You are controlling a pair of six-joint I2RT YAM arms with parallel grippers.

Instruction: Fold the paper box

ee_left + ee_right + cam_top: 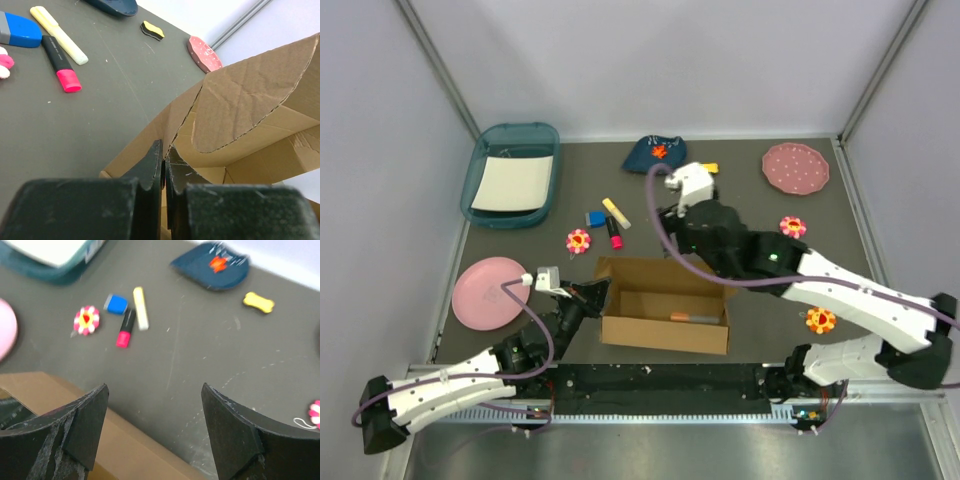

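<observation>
The paper box (665,318) is a brown cardboard mailer standing open in front of the arms, with a flap raised at its back left corner. My left gripper (592,294) is at the box's left wall. In the left wrist view the left gripper (164,148) is shut on the top edge of that wall of the box (250,100). My right gripper (670,228) hovers just behind the back wall. In the right wrist view the right gripper (155,390) is open and empty, with the box edge (120,450) below its left finger.
An orange marker (693,317) lies inside the box. A teal tray (480,185) sits far left and a pink plate (485,292) near left. Behind the box lie a yellow marker (615,212), a pink marker (615,236), a blue eraser (595,218), flower toys (579,241) and a blue cloth (655,153). A dotted plate (796,168) is far right.
</observation>
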